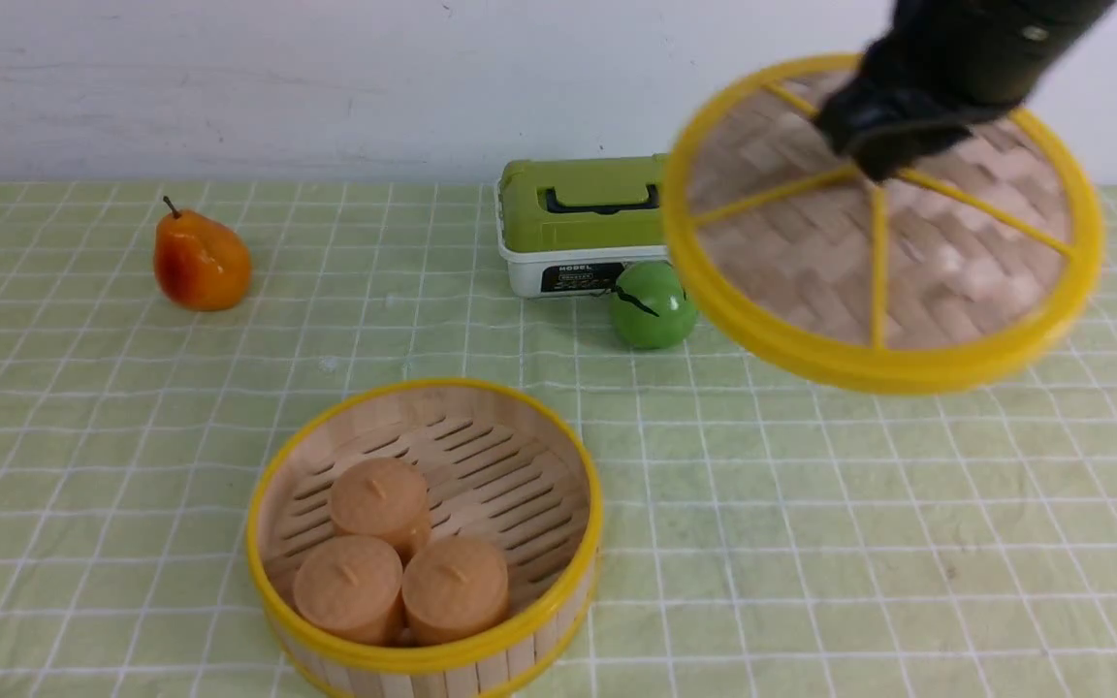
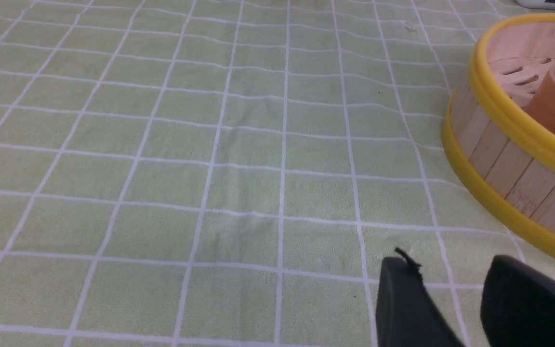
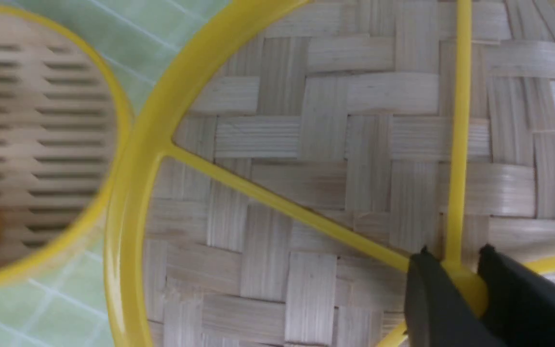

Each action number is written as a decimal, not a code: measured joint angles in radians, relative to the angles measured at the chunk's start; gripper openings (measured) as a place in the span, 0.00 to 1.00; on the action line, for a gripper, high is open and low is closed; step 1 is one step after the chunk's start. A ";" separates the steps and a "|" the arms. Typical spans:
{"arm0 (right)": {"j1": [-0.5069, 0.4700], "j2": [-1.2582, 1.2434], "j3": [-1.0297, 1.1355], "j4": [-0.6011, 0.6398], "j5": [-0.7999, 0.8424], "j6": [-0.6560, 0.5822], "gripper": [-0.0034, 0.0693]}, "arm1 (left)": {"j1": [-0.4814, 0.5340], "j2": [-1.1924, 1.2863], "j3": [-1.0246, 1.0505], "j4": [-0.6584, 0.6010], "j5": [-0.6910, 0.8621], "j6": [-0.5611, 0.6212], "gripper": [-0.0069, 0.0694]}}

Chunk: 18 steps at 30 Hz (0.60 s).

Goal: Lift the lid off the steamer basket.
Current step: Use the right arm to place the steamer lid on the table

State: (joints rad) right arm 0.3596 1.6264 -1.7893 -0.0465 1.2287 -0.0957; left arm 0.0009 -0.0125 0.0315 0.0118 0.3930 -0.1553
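Note:
The lid, a woven bamboo disc with a yellow rim and spokes, hangs tilted in the air at the right, clear of the table. My right gripper is shut on its yellow centre knob, one finger on each side. The steamer basket stands uncovered at the front centre with three brown round buns inside; it also shows in the left wrist view and in the right wrist view. My left gripper is open and empty, low over the cloth beside the basket; it is out of the front view.
A green-topped white box stands at the back centre, partly behind the lid. A small green watermelon lies in front of it, just under the lid's edge. An orange pear lies at the back left. A green checked cloth covers the table.

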 joint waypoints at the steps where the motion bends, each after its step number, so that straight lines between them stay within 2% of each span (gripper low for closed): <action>1: -0.029 -0.031 0.069 0.004 -0.027 0.002 0.16 | 0.000 0.000 0.000 0.000 0.000 0.000 0.40; 4: -0.109 -0.101 0.266 0.036 -0.142 0.003 0.16 | 0.000 0.000 0.000 0.000 0.000 0.000 0.40; 5: -0.148 -0.121 0.378 0.075 -0.230 0.003 0.16 | 0.000 0.000 0.000 0.000 0.000 0.000 0.40; 7: -0.166 -0.121 0.449 0.114 -0.294 -0.003 0.16 | 0.000 0.000 0.000 0.000 0.000 0.000 0.40; 8: -0.178 -0.107 0.532 0.165 -0.383 -0.030 0.16 | 0.000 0.000 0.000 0.000 0.000 0.000 0.40; 12: -0.179 -0.041 0.608 0.266 -0.512 -0.095 0.16 | 0.000 0.000 0.000 0.000 0.000 0.000 0.40; 18: -0.179 0.075 0.610 0.310 -0.610 -0.133 0.16 | 0.000 0.000 0.000 0.000 0.000 0.000 0.40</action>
State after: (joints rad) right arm 0.1810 1.7014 -1.1796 0.2631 0.6184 -0.2288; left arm 0.0009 -0.0125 0.0315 0.0118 0.3930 -0.1553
